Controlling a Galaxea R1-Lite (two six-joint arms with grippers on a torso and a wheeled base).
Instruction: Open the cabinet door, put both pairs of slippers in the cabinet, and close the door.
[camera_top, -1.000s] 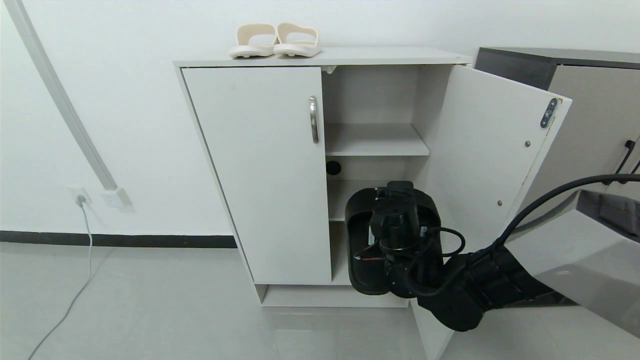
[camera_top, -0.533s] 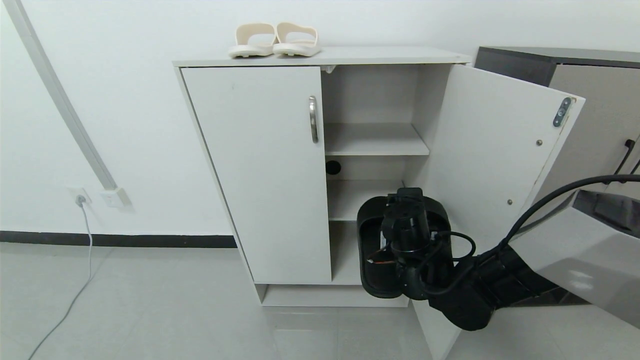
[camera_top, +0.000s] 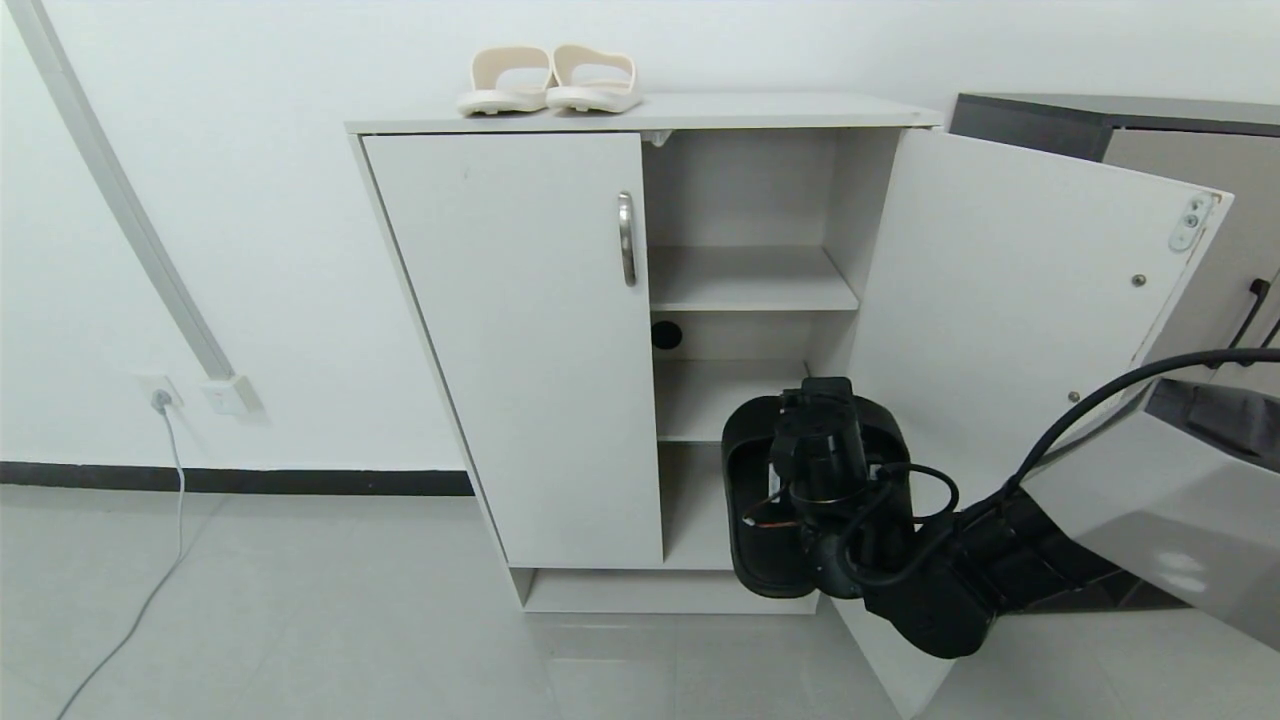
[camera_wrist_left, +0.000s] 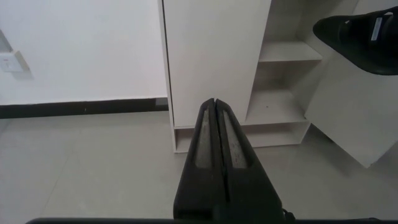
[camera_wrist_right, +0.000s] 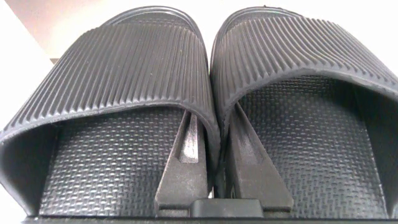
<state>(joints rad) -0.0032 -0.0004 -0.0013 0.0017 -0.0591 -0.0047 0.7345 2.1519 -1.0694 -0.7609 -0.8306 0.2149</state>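
Black slippers (camera_top: 760, 500) held at the open right half of the cabinet (camera_top: 640, 112), cream slippers (camera_top: 550, 80) on its top.

From the left: a wall socket (camera_top: 158, 392) with a grey cable; the left door (camera_top: 510, 350), shut, with its metal handle (camera_top: 627, 240); the 2 cream slippers side by side above that door. The left gripper (camera_wrist_left: 214, 124) hangs over the floor in front of the cabinet, well apart from it, its fingers pressed together on nothing. Further right, the black slippers hang just in front of the lower shelves, toes toward the opening. The right gripper (camera_wrist_right: 214, 158) pinches their 2 touching inner walls, 1 finger (camera_wrist_right: 186, 155) inside each slipper. The right door (camera_top: 1010, 300) stands wide open beside them.
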